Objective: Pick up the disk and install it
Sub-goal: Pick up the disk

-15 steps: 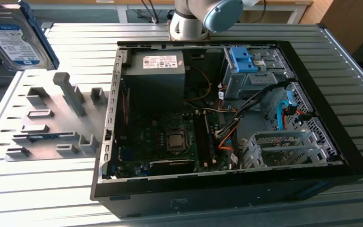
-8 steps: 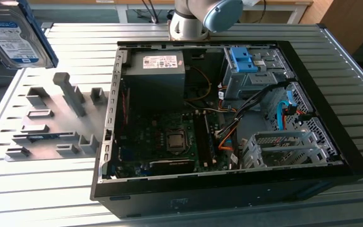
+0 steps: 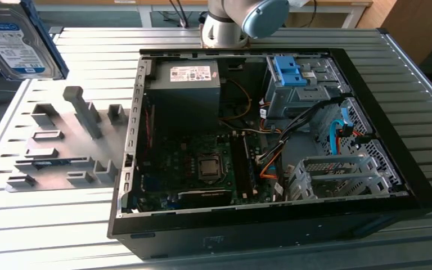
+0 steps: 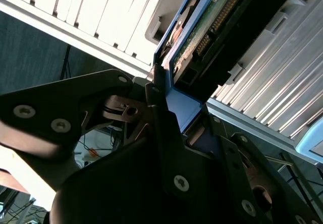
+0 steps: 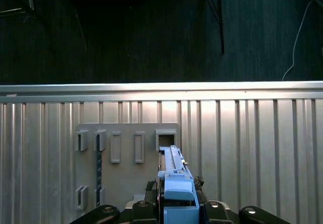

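The disk hangs high at the exterior view's far left, above the table edge, its white-and-blue label and blue rail frame showing. In the second wrist view my gripper is shut on the blue frame of the disk, whose green circuit board faces the camera. In the first wrist view the disk stands edge-on between my gripper fingers, well above the grey holder plate.
An open computer case lies on the slatted metal table. Inside it are a grey power supply box, a drive bay with a blue bracket, and cables. A grey holder plate with slots lies left of the case.
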